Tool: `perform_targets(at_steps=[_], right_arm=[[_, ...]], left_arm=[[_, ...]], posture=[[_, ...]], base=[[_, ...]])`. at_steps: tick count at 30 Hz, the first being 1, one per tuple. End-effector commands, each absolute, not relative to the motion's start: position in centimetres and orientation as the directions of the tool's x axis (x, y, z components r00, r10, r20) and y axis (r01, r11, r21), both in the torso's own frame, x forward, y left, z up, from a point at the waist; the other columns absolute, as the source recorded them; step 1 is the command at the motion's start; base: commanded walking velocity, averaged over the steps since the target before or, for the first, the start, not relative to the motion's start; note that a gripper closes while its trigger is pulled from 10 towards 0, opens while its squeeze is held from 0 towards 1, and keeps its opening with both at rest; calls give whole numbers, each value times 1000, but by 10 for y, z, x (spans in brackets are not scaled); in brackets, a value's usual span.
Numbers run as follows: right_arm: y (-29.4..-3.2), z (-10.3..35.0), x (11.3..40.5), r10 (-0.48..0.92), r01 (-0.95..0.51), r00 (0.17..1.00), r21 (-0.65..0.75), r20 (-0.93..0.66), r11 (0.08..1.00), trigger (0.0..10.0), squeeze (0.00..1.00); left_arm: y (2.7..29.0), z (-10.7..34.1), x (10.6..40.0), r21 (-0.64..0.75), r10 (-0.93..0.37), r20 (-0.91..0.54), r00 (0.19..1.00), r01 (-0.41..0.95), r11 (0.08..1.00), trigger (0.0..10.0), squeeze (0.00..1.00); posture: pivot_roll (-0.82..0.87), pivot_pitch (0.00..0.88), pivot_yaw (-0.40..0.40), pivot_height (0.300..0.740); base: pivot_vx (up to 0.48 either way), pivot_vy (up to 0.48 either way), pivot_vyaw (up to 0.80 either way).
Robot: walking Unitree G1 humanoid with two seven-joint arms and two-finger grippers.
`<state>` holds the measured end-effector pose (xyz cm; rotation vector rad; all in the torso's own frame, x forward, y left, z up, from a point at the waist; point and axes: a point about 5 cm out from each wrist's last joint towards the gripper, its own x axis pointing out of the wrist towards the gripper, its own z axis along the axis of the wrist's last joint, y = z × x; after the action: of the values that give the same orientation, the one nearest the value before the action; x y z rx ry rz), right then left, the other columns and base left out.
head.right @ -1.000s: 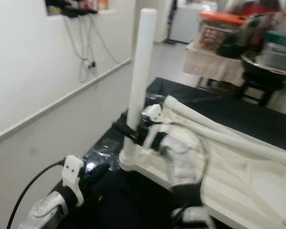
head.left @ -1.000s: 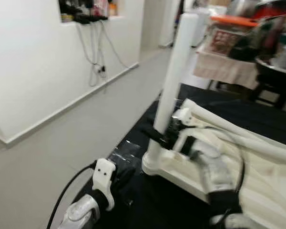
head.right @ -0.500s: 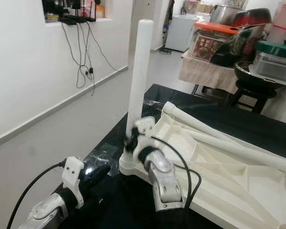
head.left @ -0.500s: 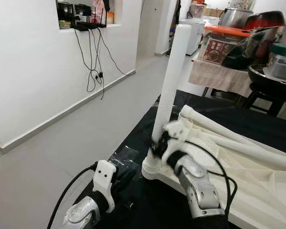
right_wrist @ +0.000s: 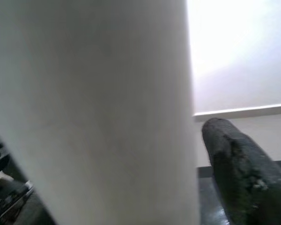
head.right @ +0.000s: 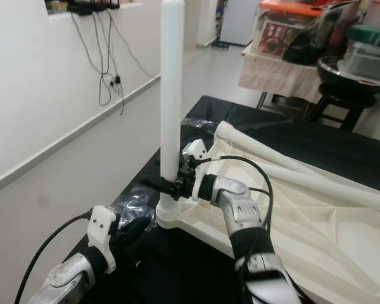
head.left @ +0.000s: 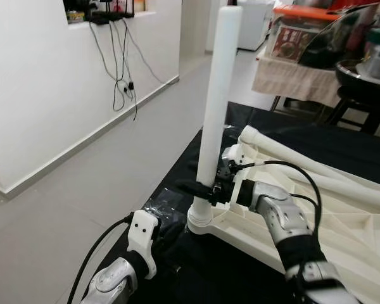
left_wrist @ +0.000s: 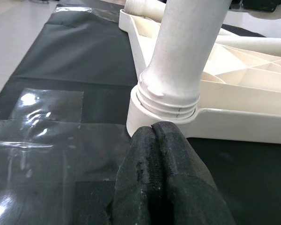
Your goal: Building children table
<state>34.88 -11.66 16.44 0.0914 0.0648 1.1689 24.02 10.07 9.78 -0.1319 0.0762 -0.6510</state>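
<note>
1. Right gripper point(head.left: 201, 188): its black fingers point(right_wrist: 239, 180) stand open around the upright table leg point(head.left: 215, 107) low on the shaft, just above the threaded collar. In the right wrist view a gap shows between the white shaft and the finger, so the jaws are not closed on the leg.
2. Table leg: white tube, standing nearly vertical; its foot is seated in the corner socket point(left_wrist: 152, 115) directly below the right gripper. Thread rings show above the socket rim, so by judgement it is not yet fully home.
3. Tabletop point(head.left: 361, 240): white ribbed panel, lying underside-up on the black mat point(left_wrist: 61, 61), extending away from the right gripper on the forearm's side. Further loose legs point(head.right: 291, 161) lie across it, beyond the gripper.
4. Left gripper point(left_wrist: 161, 133): fingers pressed together with nothing between them, tips just short of the socket's outer wall, low on the mat.
5. Step in hand, as judged: seating or screwing the leg into the socket.
6. Advice: keep the shaft square to the socket; a tilt risks cross-threading.
7. Advice: grip low to limit leverage on the collar.
8. Advice: bring the left gripper against the socket wall to stop the panel sliding on the mat.
</note>
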Motion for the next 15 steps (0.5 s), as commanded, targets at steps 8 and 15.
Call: perform_targets(at_steps=[8,15], right_arm=[[-127,149,354,933,-919,354,160,-62,360,0,0],[-143,140,347,909,-905,408,94,-87,415,0,0]], left_arm=[[97,97,237,-110,-606,-41,794,600,793,10000,0],[97,98,236,-104,-607,-40,794,601,792,10000,0]], posture=[[71,0,-98,740],[58,0,-89,740]], base=[[0,0,0],[0,0,0]])
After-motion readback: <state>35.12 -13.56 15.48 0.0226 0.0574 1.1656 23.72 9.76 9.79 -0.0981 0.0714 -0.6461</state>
